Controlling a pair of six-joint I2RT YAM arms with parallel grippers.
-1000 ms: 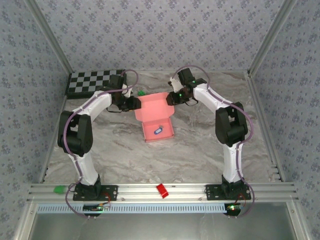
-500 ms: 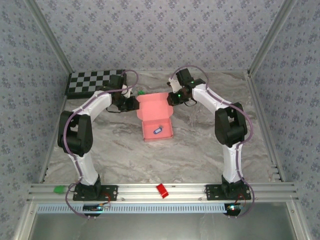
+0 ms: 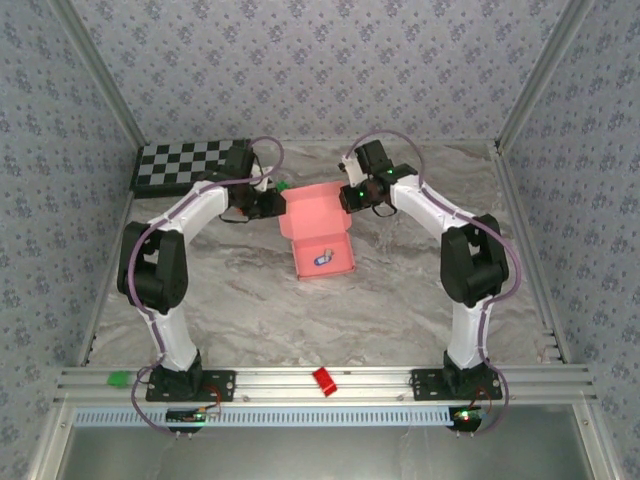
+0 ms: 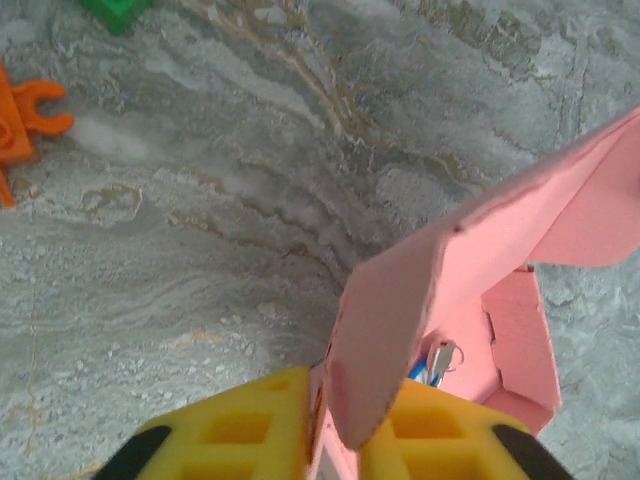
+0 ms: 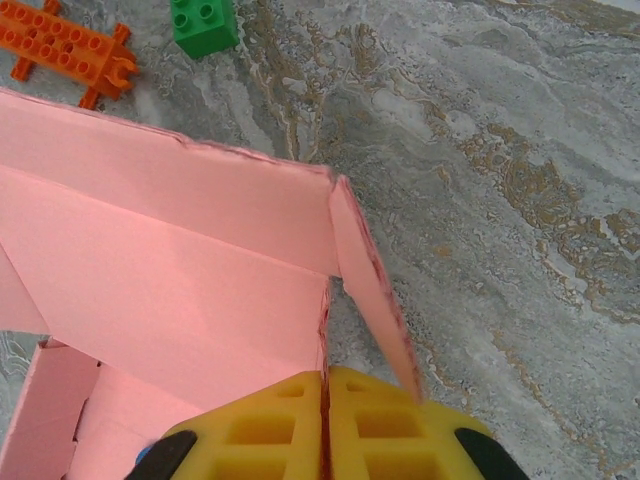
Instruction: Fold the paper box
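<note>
Top view, box: The pink paper box (image 3: pixel 318 225) sits in the middle of the table (image 3: pixel 420 300). Its tray lies flat on the near side. Its lid (image 3: pixel 312 205) stands up on the far side.
Top view, tray: A small blue thing (image 3: pixel 325 257) lies inside.
Top view, grippers: The left gripper (image 3: pixel 278 205) is at the lid's left edge. The right gripper (image 3: pixel 346 197) is at its right edge.
Left wrist view, fingers: The yellow fingers (image 4: pixel 240 430) are squeezed on a pink flap (image 4: pixel 390 330) of the lid, with the card between them.
Left wrist view, table bits: An orange piece (image 4: pixel 18 120) and a green block (image 4: pixel 118 10) lie well apart from the box.
Right wrist view, fingers: The yellow fingers (image 5: pixel 390 430) are pressed together, and a thin edge of pink card is pinched in the crack.
Right wrist view, box: The lid's big pink wall goes off to the left. A small side flap (image 5: pixel 375 290) sticks out toward the camera.
Step now: I think both arms are bringing the lid over to shut the tray.
How to do it well: Move both sides at the same speed so the lid does not twist. Swing it round the fold and do not pull it straight, or the tray may slide. Hold tight, but do not crush the thin card. Tuck the flaps inside the tray walls.
</note>
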